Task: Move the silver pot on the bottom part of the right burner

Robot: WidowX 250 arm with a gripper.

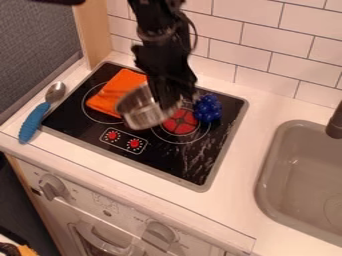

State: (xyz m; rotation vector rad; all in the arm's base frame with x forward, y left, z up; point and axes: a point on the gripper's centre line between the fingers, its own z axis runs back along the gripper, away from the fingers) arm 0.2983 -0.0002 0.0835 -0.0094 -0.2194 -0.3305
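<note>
Blk cooktop (167,157) below rnd, shiny silver pot (144,119).

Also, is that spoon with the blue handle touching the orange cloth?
Apart: the camera view shows black stovetop between the spoon and the orange cloth.

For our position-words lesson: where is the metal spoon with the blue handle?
In the camera view, the spoon lies near the left edge, on the white counter beside the black stovetop.

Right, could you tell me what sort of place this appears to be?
Probably a toy kitchen: a small black cooktop beside a grey sink, with oven-style knobs on the front below.
</note>
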